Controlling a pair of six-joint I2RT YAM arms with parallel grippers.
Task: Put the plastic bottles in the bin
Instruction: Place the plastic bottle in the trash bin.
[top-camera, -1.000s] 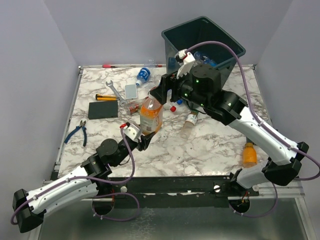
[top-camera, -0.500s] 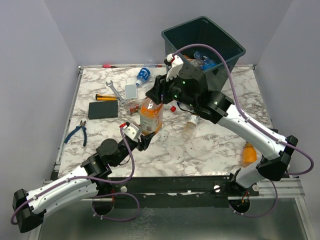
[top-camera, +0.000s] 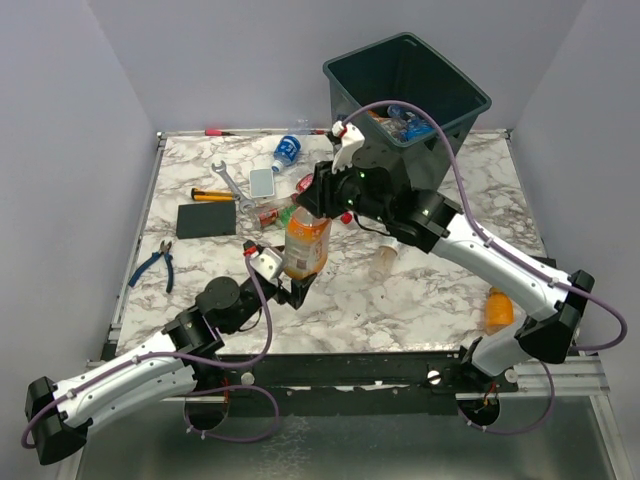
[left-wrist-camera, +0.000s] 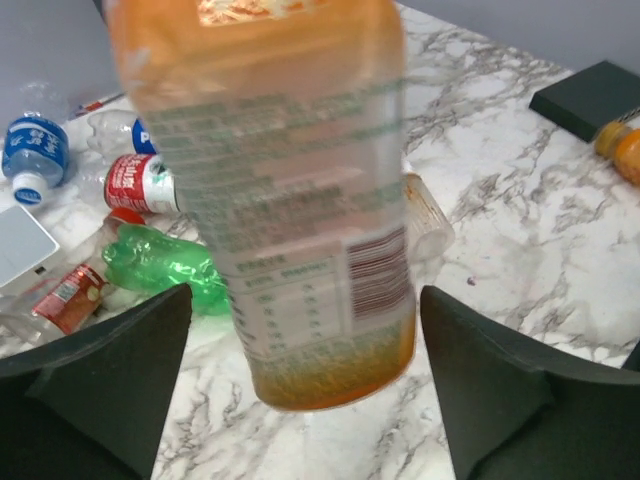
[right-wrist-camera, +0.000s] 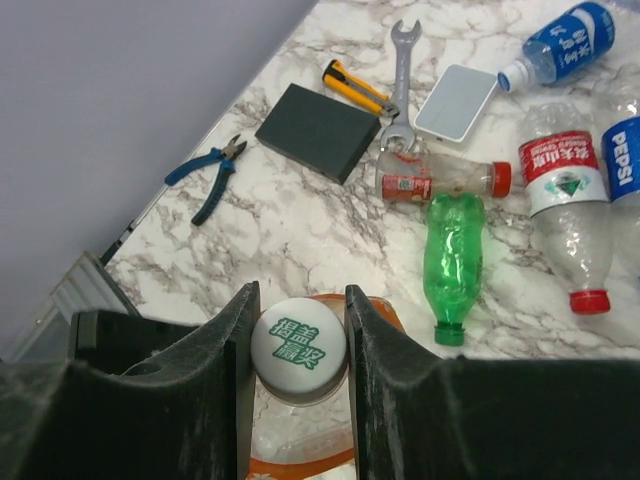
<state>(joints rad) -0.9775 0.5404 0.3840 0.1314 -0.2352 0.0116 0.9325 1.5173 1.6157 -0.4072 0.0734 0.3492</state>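
While the right gripper (right-wrist-camera: 298, 305) clamps the white cap (right-wrist-camera: 297, 348) of the orange bottle (top-camera: 305, 243) at mid-frame, the left gripper (left-wrist-camera: 305, 300) stands spread, clear of its sides; the bin (top-camera: 345, 75) sits upper right.

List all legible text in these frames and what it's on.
"PEPSI": blue label of the clear bottle, at the right edge of the right wrist view.
"揭盖赢奖", as best I read it: white cap of the orange bottle.
Too small or blurred: orange bottle's printed label, blue-label bottle, red-label bottle.
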